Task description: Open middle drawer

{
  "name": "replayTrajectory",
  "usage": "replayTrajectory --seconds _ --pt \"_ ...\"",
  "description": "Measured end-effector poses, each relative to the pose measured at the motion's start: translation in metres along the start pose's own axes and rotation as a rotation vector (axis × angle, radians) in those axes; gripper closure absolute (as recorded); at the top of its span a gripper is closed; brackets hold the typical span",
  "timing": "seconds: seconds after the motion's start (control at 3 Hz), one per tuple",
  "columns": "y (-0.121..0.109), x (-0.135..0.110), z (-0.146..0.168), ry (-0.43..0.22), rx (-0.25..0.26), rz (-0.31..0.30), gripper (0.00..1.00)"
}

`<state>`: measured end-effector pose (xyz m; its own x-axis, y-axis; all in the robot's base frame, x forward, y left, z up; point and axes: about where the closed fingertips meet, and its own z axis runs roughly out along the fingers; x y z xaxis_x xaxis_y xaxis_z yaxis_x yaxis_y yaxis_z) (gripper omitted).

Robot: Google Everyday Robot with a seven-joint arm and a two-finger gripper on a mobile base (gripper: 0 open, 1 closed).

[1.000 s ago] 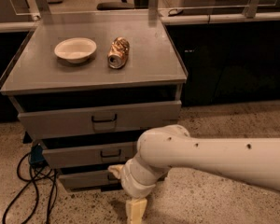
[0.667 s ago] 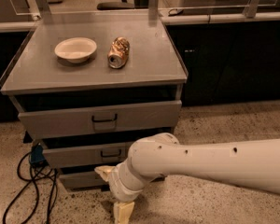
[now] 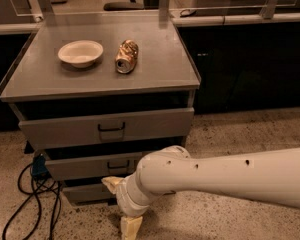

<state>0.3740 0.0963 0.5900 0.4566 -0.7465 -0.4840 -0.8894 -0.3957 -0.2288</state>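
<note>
The gripper [image 3: 121, 206], fingers spread apart, hangs low before the bottom drawer [image 3: 82, 194] — just under the middle drawer [image 3: 85, 168] and its black pull [image 3: 118, 165] — so closing here risks catching the wrong front.

Wide, shallow grey metal middle drawer [image 3: 85, 167] with a small black centre pull [image 3: 118, 165].
Front level, dark gap above it, right end behind the arm [image 3: 230, 176]; the gripper [image 3: 119, 207] hangs just below, fingers spread.
</note>
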Motion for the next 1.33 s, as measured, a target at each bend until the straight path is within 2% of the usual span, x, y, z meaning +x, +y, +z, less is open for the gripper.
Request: replayTrajectory --seconds 0.33,0.67,1.0,1.33 --pt "-0.011 0.029 0.022 0.049 0.048 0.017 0.0" --pt "-0.045 0.071 0.027 0.061 0.206 0.035 0.0" --pt "-0.044 0.071 0.027 0.062 0.205 0.035 0.0" --pt "-0.031 0.103 0.018 0.063 0.231 0.107 0.0"
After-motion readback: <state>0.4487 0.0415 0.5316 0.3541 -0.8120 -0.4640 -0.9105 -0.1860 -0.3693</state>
